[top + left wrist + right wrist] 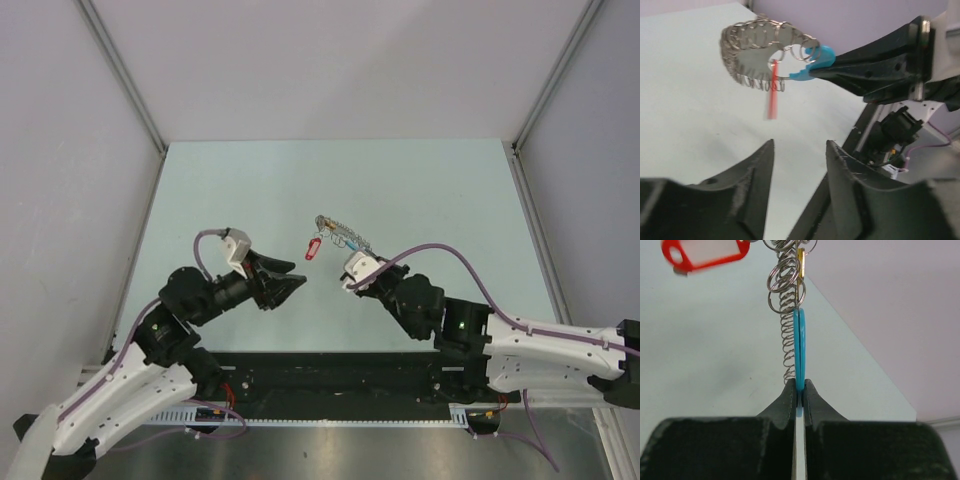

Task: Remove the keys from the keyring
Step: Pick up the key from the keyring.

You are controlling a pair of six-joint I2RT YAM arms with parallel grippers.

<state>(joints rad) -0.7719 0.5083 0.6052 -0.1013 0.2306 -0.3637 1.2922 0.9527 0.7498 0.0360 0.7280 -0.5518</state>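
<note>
The right gripper (pixel 799 390) fills the bottom of its own wrist view. Its two black fingers are pressed together on the blue arc (pixel 799 350) of the keyring (pixel 786 335), and the thin blue edge runs straight up out of the pinch. Beside the arc rises a tight silvery coil, and above that sit several loose silvery rings. A small brass-coloured piece (pixel 800 262) shows among those rings, but what it is cannot be told.

The red key (pixel 705 255) hangs from the keyring at the end far from the pinched arc. In the right wrist view its head looks like a red frame around a pale middle. In the left wrist view it is a blurred red streak dangling below the coil.

The keyring is held up off the pale green table (pixel 400 180), with nothing but the right gripper touching it. The loop curls away from the fingertips, toward the far side of the table.

The left gripper (pixel 800 150) is just short of the keyring, on the key's side, and points at it. Its fingers stand apart with nothing between them, and it touches neither key nor ring. Seen from above, the two grippers face each other with the keyring just beyond the gap between them
</note>
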